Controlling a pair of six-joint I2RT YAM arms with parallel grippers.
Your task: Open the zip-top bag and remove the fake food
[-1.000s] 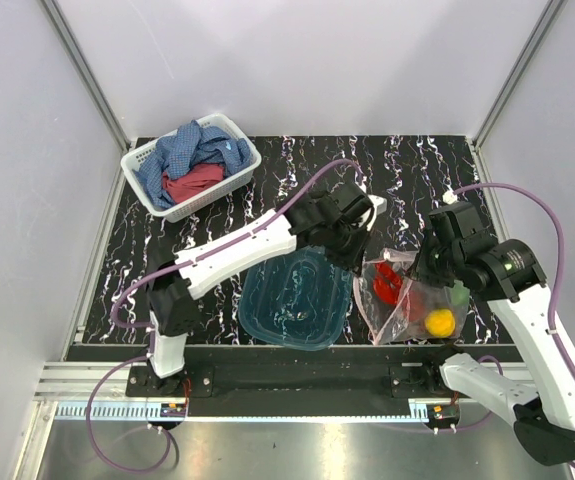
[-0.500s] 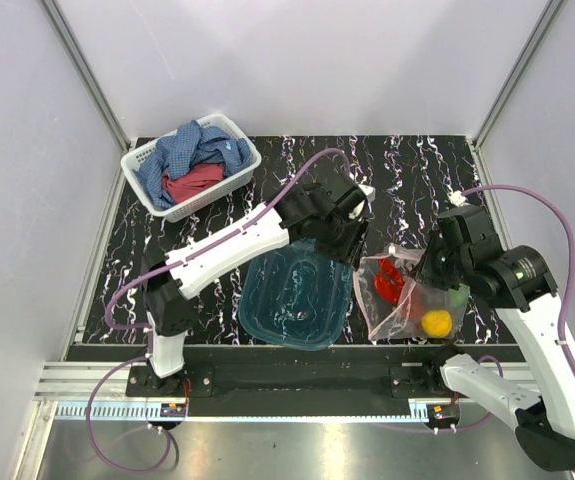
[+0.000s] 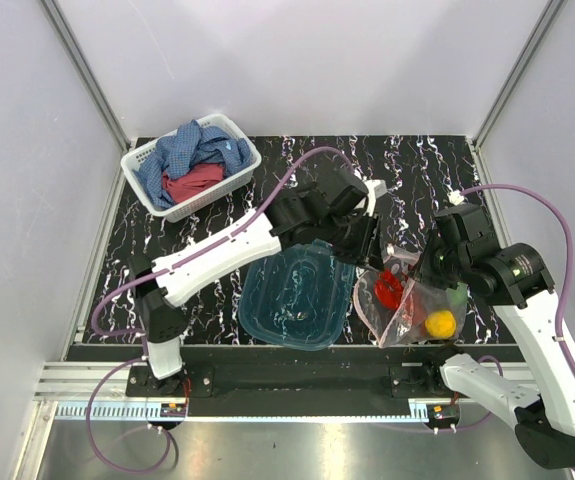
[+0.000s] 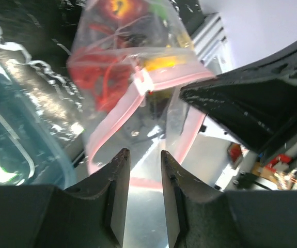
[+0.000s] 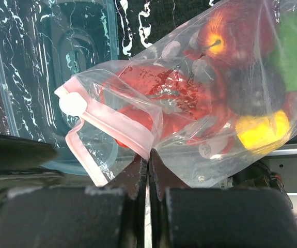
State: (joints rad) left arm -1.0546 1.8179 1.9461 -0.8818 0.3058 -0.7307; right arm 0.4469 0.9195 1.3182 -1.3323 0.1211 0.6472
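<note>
The zip-top bag (image 3: 407, 300) lies right of centre, lifted at its mouth. Inside it shows fake food: a red lobster (image 5: 169, 103), a dark red fruit (image 5: 231, 31), a green pepper (image 5: 295, 51) and a yellow fruit (image 5: 259, 132). My right gripper (image 5: 148, 155) is shut on the bag's pink zip strip (image 5: 122, 126), near its white slider (image 5: 72, 105). It shows in the top view (image 3: 429, 268). My left gripper (image 4: 143, 153) is open at the bag's mouth, and the other pink lip (image 4: 112, 124) and clear plastic lie beyond its fingers. It reaches in from the left in the top view (image 3: 372, 248).
A teal translucent tub (image 3: 295, 297) sits just left of the bag, under the left arm. A white basket (image 3: 217, 192) with blue and red cloths stands at the back left. Grey walls close in both sides and the back.
My left gripper has moved right and nearer, up to the bag's mouth. The bag's mouth has shifted slightly. My right gripper has kept its hold.
</note>
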